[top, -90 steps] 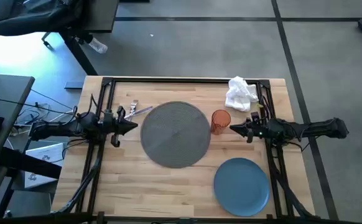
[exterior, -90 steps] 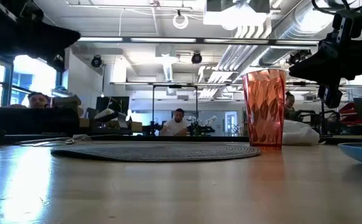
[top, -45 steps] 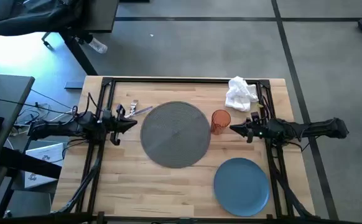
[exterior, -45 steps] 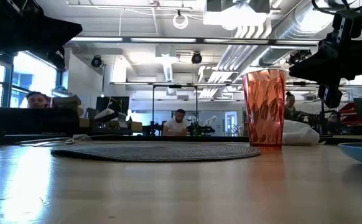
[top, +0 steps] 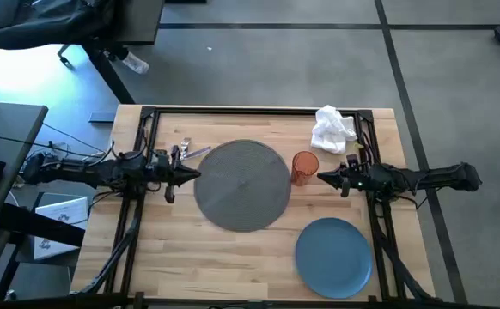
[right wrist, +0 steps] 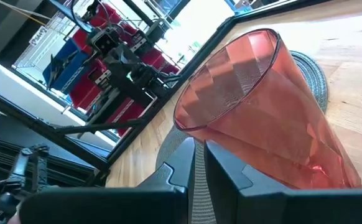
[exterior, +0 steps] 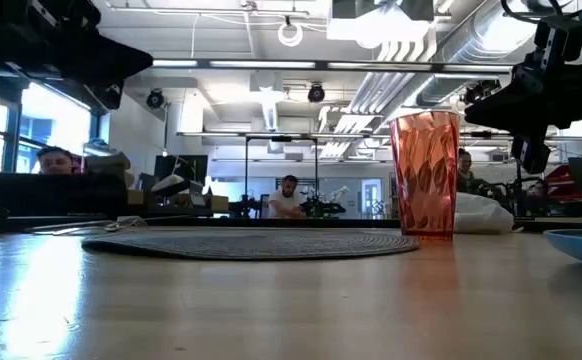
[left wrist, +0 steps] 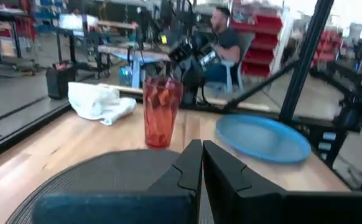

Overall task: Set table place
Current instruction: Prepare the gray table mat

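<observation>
Working over the table [top: 173,249], light planks inside a black frame. Finding the place [top: 243,184], a round dark grey woven mat, lying flat at mid-table with nothing resting on top.

Spotting the left gripper [top: 196,175] hovering at the mat's left rim and pointing toward the centre. Reading its fingers [left wrist: 187,163] as pressing together with only a thin slit between them, gripping nothing.

Spotting the right gripper [top: 320,178] hanging on the opposite side, pointing inward, just beside the orange cup [top: 304,167]. Reading those fingers as drawn narrow too, sitting in front of the cup rather than around it; not managing to tell whether the tips are touching it.

Logging the cup as standing upright at the mat's right rim, between the mat and the right gripper; contact with the mat being unclear.

Logging the blue plate [top: 333,245] as lying near the front right of the table, apart from the mat. Logging the crumpled white cloth [top: 332,129] as sitting near the far right corner, beyond the cup. Logging silver cutlery [top: 190,153] as lying just off the mat's far left edge, near the left gripper; exact pieces being too small to tell.

Catching a seated person [exterior: 286,197] in the room behind, well beyond the table.
</observation>
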{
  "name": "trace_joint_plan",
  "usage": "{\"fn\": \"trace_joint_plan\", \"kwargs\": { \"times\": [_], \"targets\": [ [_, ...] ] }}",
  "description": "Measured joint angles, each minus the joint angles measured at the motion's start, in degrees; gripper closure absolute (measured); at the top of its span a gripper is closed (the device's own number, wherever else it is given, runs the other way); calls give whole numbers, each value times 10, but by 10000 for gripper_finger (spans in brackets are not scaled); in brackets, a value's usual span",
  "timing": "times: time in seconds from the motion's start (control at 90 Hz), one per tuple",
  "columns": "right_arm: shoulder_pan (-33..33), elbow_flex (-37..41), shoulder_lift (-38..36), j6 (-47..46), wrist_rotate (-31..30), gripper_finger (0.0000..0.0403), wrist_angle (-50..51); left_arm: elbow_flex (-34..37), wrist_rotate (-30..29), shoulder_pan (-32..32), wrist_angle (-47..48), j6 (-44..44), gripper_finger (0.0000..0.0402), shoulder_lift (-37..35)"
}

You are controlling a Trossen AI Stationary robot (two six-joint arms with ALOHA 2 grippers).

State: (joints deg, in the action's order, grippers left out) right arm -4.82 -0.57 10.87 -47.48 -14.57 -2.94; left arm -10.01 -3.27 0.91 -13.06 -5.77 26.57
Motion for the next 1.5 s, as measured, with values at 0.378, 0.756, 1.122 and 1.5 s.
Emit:
{"fn": "trace_joint_plan", "kwargs": {
  "times": [0.378,0.756,1.122,1.5],
  "targets": [
    [0,0,0,0,0,382,0,-74,13,27,-2,-36,402,119],
    [0,0,0,0,0,382,0,-74,-70,93,15,-77,401,208],
    [0,0,0,0,0,382,0,-89,-110,126,-94,-73,401,304],
    [0,0,0,0,-34,382,-11,-136,-119,122,-104,-45,401,415]
  ]
}}
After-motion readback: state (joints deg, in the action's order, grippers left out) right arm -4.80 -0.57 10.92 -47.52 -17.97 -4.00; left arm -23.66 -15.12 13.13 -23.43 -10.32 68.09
